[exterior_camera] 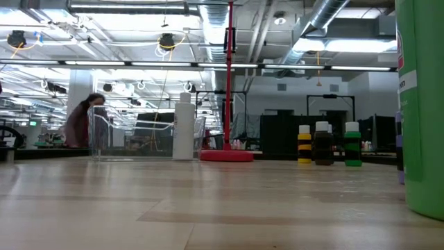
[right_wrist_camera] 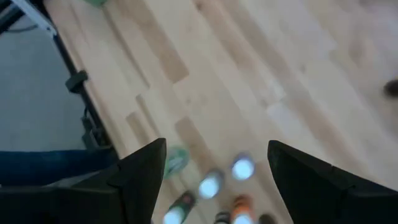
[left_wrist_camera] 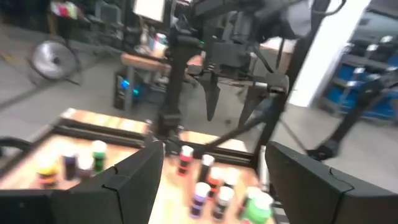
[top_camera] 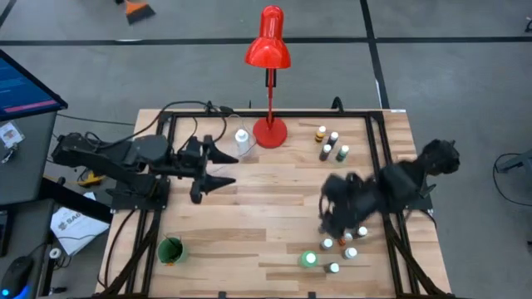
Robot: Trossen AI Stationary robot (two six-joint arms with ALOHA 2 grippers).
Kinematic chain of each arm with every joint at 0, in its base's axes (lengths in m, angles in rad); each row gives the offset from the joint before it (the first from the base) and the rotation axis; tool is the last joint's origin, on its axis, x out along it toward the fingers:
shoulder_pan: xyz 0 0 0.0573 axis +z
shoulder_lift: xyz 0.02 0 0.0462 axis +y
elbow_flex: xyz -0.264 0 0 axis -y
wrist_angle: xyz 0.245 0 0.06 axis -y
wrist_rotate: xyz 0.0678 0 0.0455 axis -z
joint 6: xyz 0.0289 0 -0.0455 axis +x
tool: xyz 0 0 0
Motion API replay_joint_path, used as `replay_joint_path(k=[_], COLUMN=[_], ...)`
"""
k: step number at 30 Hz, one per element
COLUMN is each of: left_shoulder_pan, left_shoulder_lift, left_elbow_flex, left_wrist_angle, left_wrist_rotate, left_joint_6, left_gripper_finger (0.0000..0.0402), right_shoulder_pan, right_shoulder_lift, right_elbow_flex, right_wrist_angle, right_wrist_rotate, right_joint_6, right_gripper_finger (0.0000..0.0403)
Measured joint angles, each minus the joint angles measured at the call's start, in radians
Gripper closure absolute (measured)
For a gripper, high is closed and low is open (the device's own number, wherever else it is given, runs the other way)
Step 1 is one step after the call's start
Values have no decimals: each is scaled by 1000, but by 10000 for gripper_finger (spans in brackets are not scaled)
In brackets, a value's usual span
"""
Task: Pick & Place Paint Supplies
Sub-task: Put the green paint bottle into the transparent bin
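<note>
— Fingers first: the right gripper (right_wrist_camera: 211,171) hangs spread wide and empty over the cluster of paint bottles (top_camera: 341,249) at the lower right of the high view. The left gripper (top_camera: 214,168) waits left of centre, also parted, holding nothing.

— Where are the supplies?

— In two groups. The lower-right cluster sits under the right arm; a smaller group of bottles (top_camera: 331,144) stands at the upper right of the table. One white bottle (top_camera: 242,141) stands alone just beside the red lamp (top_camera: 268,50). A green cup (top_camera: 170,250) sits at the lower left. I can't make out any brushes.

— What could go wrong?

— My guess: the bottles stand close together, so wide fingers coming down may catch a neighbour and topple it, or pinch two at once. The right wrist view is smeared, so which cap lies between the fingers is hard to tell.

— Anything in the way?

— The lamp's base crowds the lone white bottle. In the low view, a clear container (exterior_camera: 114,135) stands near it, and a person (exterior_camera: 80,121) is far off in the room.
</note>
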Motion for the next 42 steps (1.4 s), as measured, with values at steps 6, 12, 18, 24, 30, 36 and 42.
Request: replay_joint_path(k=[6, 12, 18, 24, 30, 36, 42], left_shoulder_pan=[-7, -8, -9, -11, -46, -72, -72], left_shoulder_lift=[-11, -35, -60, -90, -134, -179, -189], left_elbow_flex=[0, 0, 1, 0, 0, 0, 0], left_wrist_angle=[32, 112, 144, 187, 214, 235, 236], left_wrist_rotate=[21, 36, 51, 133, 154, 154, 152], left_joint_6=[-147, -238, -266, -286, -226, -177, -167], left_gripper_finger=[128, 128, 128, 128, 128, 128, 128], right_shoulder_pan=[202, 321, 354, 322, 300, 282, 264], right_shoulder_lift=[89, 188, 274, 292, 291, 289, 281], right_elbow_flex=[-1, -1, -1, -32, -37, -37, -38], right_wrist_angle=[1, 8, 44, 140, 167, 191, 187], right_wrist_rotate=[15, 17, 59, 120, 185, 214, 151], right_joint_6=[123, 142, 99, -6, -88, -147, -197], right_gripper_finger=[127, 127, 127, 127, 127, 127, 127])
